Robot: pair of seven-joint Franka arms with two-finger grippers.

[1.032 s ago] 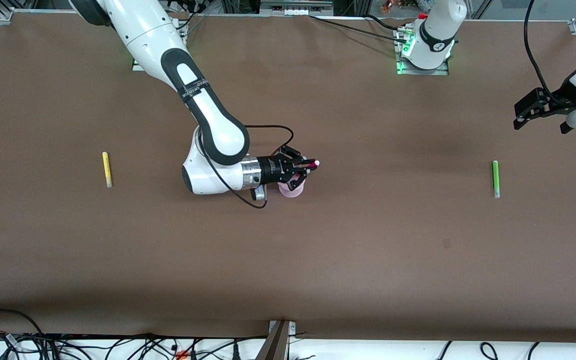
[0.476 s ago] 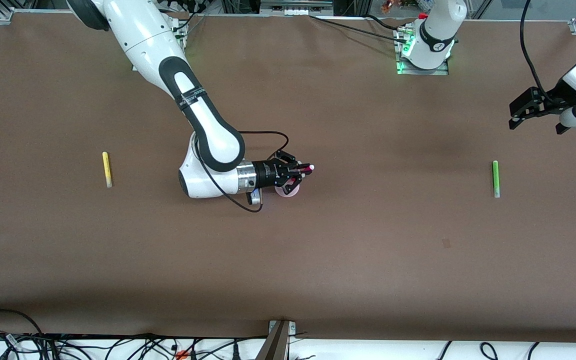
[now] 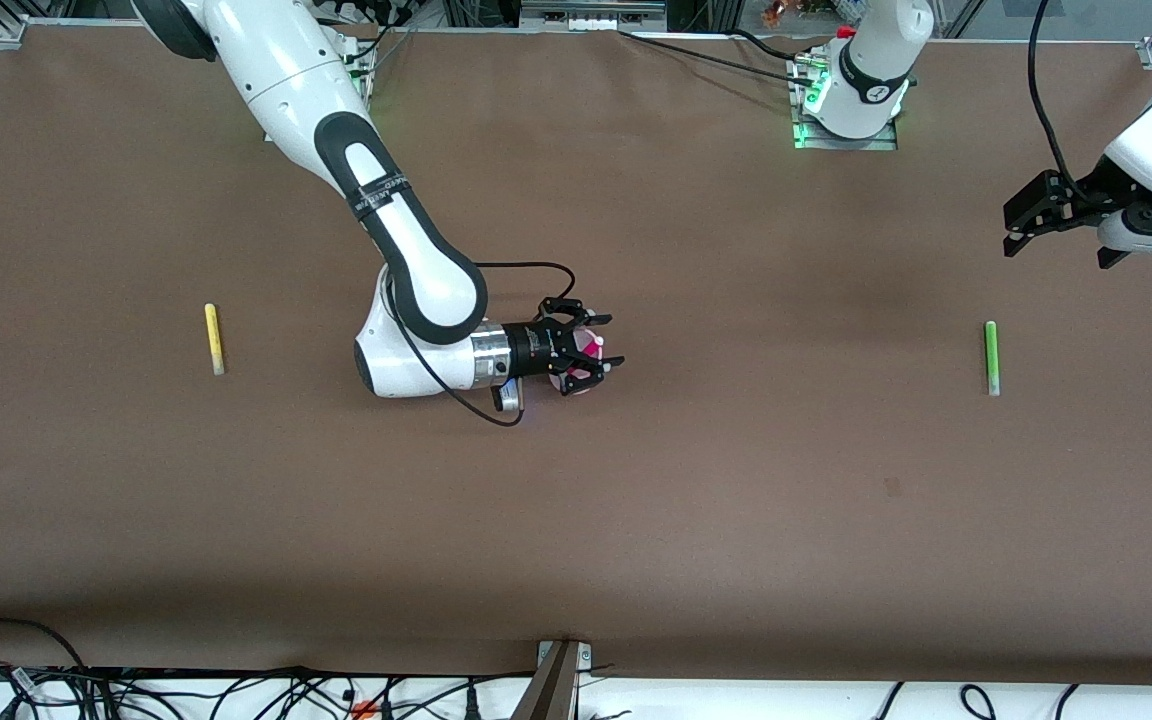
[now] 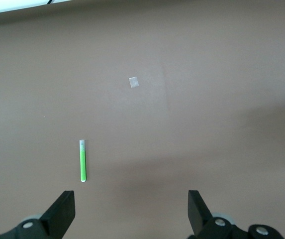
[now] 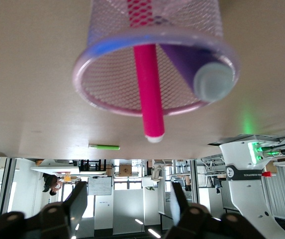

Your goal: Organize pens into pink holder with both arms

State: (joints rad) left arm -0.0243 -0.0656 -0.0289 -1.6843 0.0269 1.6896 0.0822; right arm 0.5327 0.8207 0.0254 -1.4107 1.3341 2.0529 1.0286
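The right gripper (image 3: pixel 591 353) hangs over the holder (image 3: pixel 584 384) near the table's middle, fingers spread and holding nothing. The pink pen (image 5: pixel 147 74) and purple pen (image 5: pixel 194 67) stand in the holder (image 5: pixel 154 55), leaning on its rim. The left gripper (image 3: pixel 1056 215), also spread, hangs above the green pen (image 3: pixel 990 357), which, like the yellow pen (image 3: pixel 213 338), lies flat, long axis running toward the front camera.

A fine mesh wall with a smooth rim is shown by the pink holder (image 5: pixel 154 74). The worktop (image 3: pixel 636 500) is covered in matt brown material. The arms' (image 3: pixel 286 70) shells are glossy white.
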